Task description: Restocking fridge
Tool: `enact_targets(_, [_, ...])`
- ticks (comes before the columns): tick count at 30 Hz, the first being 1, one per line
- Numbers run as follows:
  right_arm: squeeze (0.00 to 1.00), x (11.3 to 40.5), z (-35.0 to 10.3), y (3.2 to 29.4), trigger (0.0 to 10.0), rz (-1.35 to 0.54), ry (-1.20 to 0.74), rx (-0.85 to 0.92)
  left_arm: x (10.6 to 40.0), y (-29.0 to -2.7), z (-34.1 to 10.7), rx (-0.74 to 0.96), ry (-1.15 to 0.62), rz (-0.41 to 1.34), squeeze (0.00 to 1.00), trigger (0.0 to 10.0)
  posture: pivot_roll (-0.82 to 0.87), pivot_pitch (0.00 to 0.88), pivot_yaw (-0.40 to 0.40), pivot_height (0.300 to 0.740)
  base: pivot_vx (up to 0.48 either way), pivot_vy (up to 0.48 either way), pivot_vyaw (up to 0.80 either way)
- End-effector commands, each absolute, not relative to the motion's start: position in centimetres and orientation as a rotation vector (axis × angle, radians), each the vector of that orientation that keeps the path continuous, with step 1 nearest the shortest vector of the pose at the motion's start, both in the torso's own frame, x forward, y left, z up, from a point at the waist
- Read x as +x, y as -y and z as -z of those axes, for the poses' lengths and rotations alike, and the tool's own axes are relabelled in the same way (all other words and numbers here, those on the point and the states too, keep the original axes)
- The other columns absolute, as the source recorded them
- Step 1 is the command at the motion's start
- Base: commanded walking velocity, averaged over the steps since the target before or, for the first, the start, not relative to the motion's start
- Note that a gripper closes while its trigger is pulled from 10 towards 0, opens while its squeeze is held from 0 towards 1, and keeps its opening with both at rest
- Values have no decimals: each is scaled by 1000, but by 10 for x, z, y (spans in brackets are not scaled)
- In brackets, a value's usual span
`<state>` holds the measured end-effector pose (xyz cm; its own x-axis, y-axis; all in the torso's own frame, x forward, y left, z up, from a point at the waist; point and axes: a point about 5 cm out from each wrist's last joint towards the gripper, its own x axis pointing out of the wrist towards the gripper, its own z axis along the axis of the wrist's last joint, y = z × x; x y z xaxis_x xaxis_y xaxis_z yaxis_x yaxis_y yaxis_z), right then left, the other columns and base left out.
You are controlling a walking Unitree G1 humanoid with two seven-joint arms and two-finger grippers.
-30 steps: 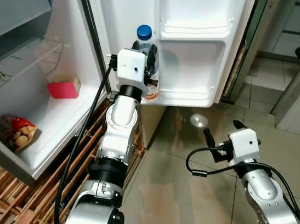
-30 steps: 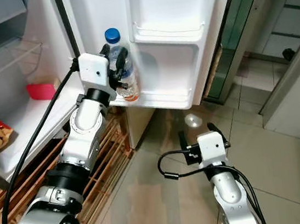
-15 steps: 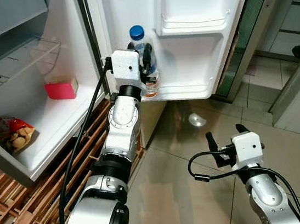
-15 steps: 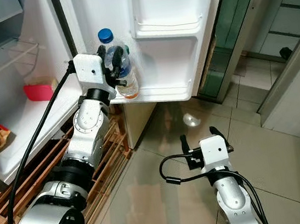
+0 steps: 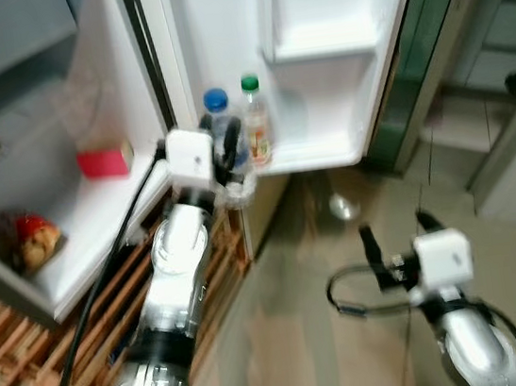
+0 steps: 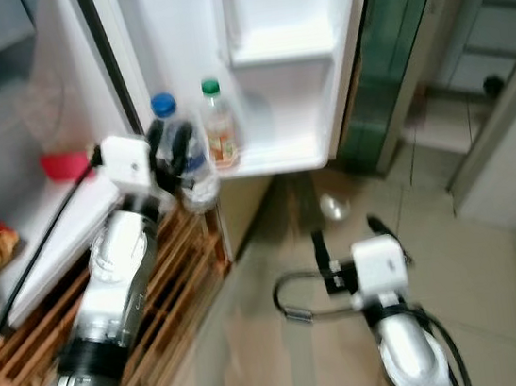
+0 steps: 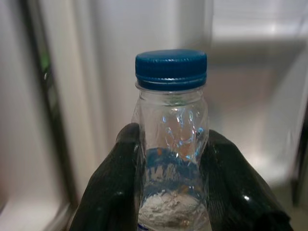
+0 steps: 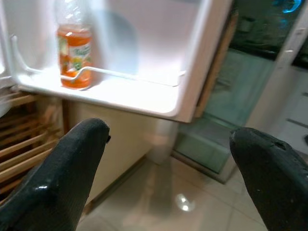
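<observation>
Gripping blue-capped bottle (image 7: 171,144), left gripper (image 5: 226,155) beside door shelf (image 5: 315,155), right gripper (image 5: 393,235) spread

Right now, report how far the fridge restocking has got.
Done: a green-capped orange drink bottle stands in the bottom shelf of the open fridge door. In hand: the left claw grips a blue-capped clear bottle, held beside the door shelf, not seated on it. Left: move that bottle away from the shelf. The right claw hangs open over the floor.
</observation>
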<state>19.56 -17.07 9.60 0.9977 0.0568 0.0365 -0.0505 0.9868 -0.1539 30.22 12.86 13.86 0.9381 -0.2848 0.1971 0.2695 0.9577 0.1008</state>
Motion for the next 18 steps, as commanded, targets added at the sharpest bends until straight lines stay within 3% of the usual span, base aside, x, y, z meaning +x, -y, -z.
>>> enact_targets(1, [247,193,-105,181,10000,11,51,-147,290,-132,-164,66,287,299,0,10000,-219,0,35,740,0,0,0])
enact_targets(6, [247,190,-112,196,10000,112,39,-108,252,-159,-146,92,202,226,0,10000,-200,0,41,740,0,0,0])
enact_targets(7, [243,184,-120,195,10000,90,60,-109,232,-177,-139,104,152,157,0,10000,-192,0,33,740,0,0,0])
enact_targets(9, [243,183,-122,193,10000,75,68,-109,228,-179,-141,106,158,148,0,10000,-188,0,30,740,0,0,0])
enact_targets(11, [247,186,-125,191,10000,57,75,-107,230,-172,-152,90,186,167,0,10000,-182,0,24,740,146,0,0])
enact_targets(18, [243,214,-138,186,10000,39,133,-117,259,-148,-184,60,292,204,0,10000,-190,0,19,740,480,0,0])
